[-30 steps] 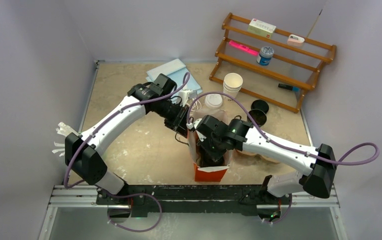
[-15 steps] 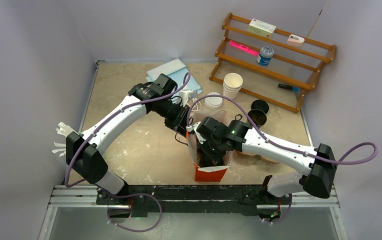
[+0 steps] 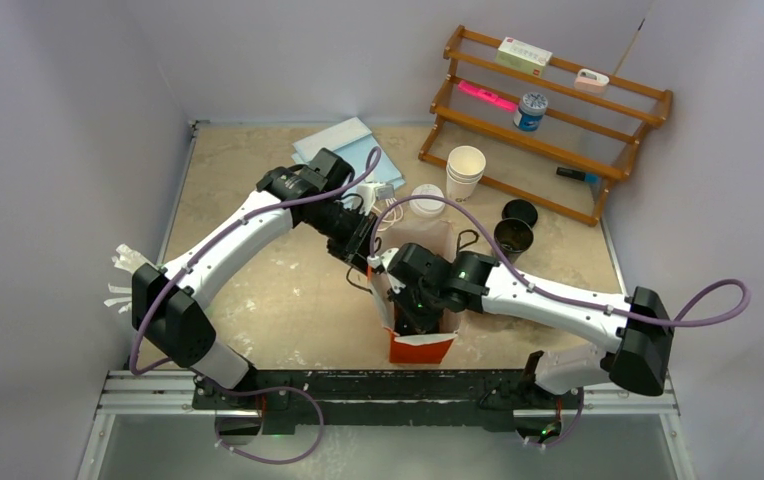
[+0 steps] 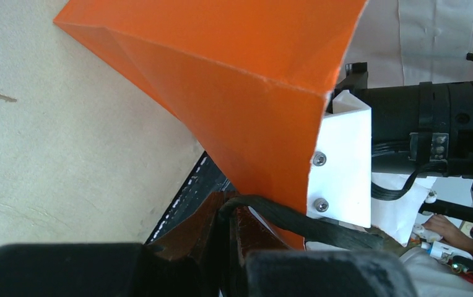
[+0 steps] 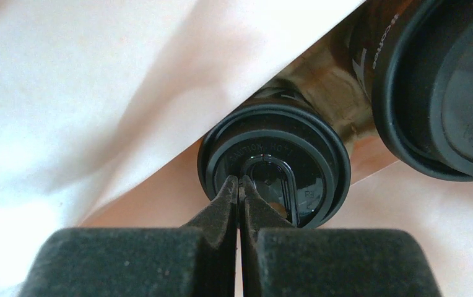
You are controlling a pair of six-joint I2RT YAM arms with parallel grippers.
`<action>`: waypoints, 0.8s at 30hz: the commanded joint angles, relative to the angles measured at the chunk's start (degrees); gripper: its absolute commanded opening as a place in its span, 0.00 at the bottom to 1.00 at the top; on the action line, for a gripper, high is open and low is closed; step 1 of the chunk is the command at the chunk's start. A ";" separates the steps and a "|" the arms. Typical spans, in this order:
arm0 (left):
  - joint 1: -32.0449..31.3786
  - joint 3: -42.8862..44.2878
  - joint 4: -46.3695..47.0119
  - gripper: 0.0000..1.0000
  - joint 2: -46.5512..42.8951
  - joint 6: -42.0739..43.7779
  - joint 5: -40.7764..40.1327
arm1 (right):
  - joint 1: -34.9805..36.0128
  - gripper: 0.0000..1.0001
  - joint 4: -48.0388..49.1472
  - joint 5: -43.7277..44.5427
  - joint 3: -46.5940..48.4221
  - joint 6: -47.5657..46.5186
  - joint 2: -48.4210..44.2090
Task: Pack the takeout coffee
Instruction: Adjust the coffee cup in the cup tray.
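In the top view, an orange bag (image 3: 423,348) is seen standing on the tabletop (image 3: 258,290) near the arm bases. Its mouth is largely blocked by the right arm (image 3: 548,298), whose wrist is sunk inside, so its jaws are hidden there. The left gripper (image 3: 371,250) is placed at the bag's left rim, and its grip cannot be made out from above. Beyond the bag, a black cup (image 3: 514,236) and a black lid (image 3: 520,211) are set just beside each other on the tabletop, near stacked white cups (image 3: 465,168). In the left wrist view, the jaws are shown clenched on the bag's black handle (image 4: 296,219); the orange wall fills much of the frame and the bag's contents are concealed. In the right wrist view, the right gripper (image 5: 240,185) is seen with jaws pressed together and nothing between them. Its tips are at the near edge of a lidded cup (image 5: 296,161) deep in the bag, and whether they touch it cannot be told. A second lidded cup (image 5: 444,86) is cut off by the frame's right edge, and the white print on its side is only partly legible.
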 commanded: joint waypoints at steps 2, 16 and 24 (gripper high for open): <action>0.17 -0.33 1.01 0.06 -1.87 1.38 1.44 | 0.72 0.00 -4.38 5.06 -5.23 2.31 2.29; 0.40 0.27 0.63 0.06 -1.88 1.51 1.40 | 0.71 0.00 -12.46 10.68 0.11 5.09 1.29; 0.61 0.72 0.15 0.06 -1.39 2.00 1.48 | 0.72 0.00 -10.34 13.52 -1.36 6.22 2.64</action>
